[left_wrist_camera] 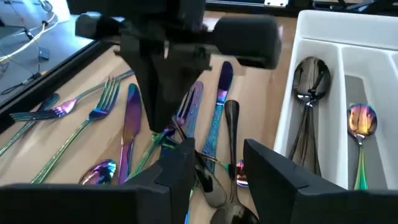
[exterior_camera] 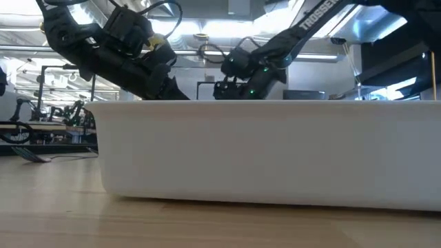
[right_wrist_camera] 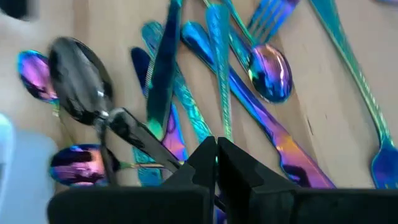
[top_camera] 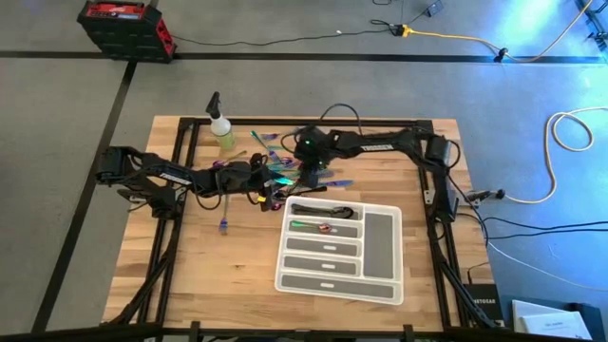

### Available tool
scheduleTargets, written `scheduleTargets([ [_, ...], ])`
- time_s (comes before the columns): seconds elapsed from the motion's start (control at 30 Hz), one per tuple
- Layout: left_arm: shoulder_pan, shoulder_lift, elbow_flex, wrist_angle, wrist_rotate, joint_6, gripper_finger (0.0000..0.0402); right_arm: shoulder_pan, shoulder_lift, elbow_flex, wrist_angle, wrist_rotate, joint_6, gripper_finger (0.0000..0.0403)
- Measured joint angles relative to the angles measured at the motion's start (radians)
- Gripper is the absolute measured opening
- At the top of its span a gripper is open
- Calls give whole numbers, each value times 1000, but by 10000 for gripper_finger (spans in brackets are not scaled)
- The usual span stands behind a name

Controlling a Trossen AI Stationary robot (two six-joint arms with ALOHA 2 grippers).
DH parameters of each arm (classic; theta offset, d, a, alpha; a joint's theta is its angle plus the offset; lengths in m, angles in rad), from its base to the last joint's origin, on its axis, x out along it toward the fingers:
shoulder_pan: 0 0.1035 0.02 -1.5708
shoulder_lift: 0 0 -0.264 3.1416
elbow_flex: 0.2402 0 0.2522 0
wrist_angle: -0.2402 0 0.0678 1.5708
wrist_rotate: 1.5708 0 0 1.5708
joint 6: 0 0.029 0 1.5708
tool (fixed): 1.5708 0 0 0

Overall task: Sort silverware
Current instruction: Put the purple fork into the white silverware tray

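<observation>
The silverware (top_camera: 285, 166) lies in a loose pile of iridescent forks, knives and spoons on the wooden table, just beyond the white tray (top_camera: 337, 249). Dark spoons (left_wrist_camera: 310, 81) and a rainbow spoon (left_wrist_camera: 362, 121) lie in the tray's compartments. My right gripper (right_wrist_camera: 216, 158) is shut and points steeply down at the pile; it also shows in the left wrist view (left_wrist_camera: 165, 121). My left gripper (left_wrist_camera: 217, 171) stands low at the pile's near-left side, its fingers apart. A dark spoon (left_wrist_camera: 231, 143) lies between and below its fingers. My right gripper's shut tips (right_wrist_camera: 216, 149) stand right over crossed iridescent handles (right_wrist_camera: 186, 118) in the pile, coming from above at a slant; whether they touch, I cannot tell. My left gripper's fingers (left_wrist_camera: 180, 168) flank the dark spoon; I cannot tell whether they touch it.
A yellow-green spray bottle (top_camera: 221, 128) stands at the table's far left. One lone piece (top_camera: 224, 225) lies left of the tray. In the low view the tray's wall (exterior_camera: 269, 151) hides both grippers' tips. A second dark spoon (right_wrist_camera: 78, 81) lies in the pile.
</observation>
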Motion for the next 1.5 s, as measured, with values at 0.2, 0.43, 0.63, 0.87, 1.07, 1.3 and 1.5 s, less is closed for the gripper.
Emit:
scheduleTargets([
  [0.2, 0, 0, 0, -3, 0, 0, 123, 0, 63, 82, -85, 29, -13, 0],
  [0.43, 0, 0, 0, -10, 0, 1, 123, 1, 79, 101, -83, 32, -26, 45],
  [0.63, 0, 0, 0, -22, 0, 3, 123, 8, 81, 101, -85, 37, -55, 81],
  [0.87, 0, 0, 0, -23, 0, 3, 123, 14, 82, 101, -82, 49, -72, 70],
  [1.07, 0, 1, 0, -21, 0, 6, 123, 14, 82, 100, -82, 54, -70, 53],
  [1.3, 0, 1, 0, -21, 0, 10, 123, 14, 82, 100, -91, 60, -53, 38],
  [1.5, 0, 1, 0, -21, 0, 11, 123, 18, 84, 114, -137, 66, -59, 37],
])
